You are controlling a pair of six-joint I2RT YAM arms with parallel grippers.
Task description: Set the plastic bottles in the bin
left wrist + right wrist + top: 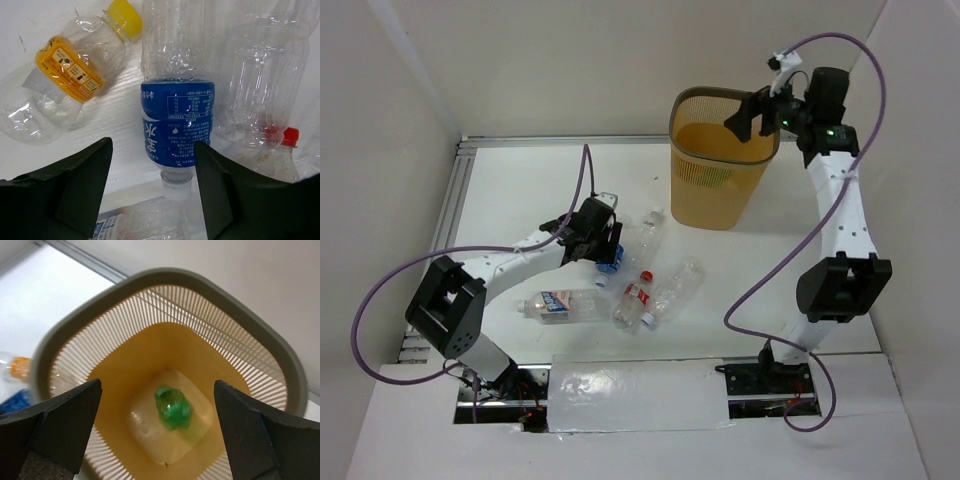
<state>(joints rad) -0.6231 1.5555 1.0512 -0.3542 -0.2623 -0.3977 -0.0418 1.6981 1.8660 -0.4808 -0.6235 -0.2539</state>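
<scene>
My left gripper (604, 240) is open, low over the table. In the left wrist view its jaws (152, 167) straddle the neck end of a clear bottle with a blue label (177, 125), without touching it. Beside it lie an orange-labelled bottle with a yellow cap (75, 70), a clear bottle (265, 75) and a red-capped bottle (282, 142). My right gripper (752, 115) is open and empty above the orange-yellow bin (720, 190). In the right wrist view (157, 390) a blurred green bottle (173, 407) shows inside, near the bin's bottom.
More bottles lie on the white table: a clear one with a white cap (647, 233), one with a blue-red label (560, 304), a red-capped one (635, 297) and a clear one (677, 288). White walls enclose the table. The bin's rim (165, 277) is grey-edged.
</scene>
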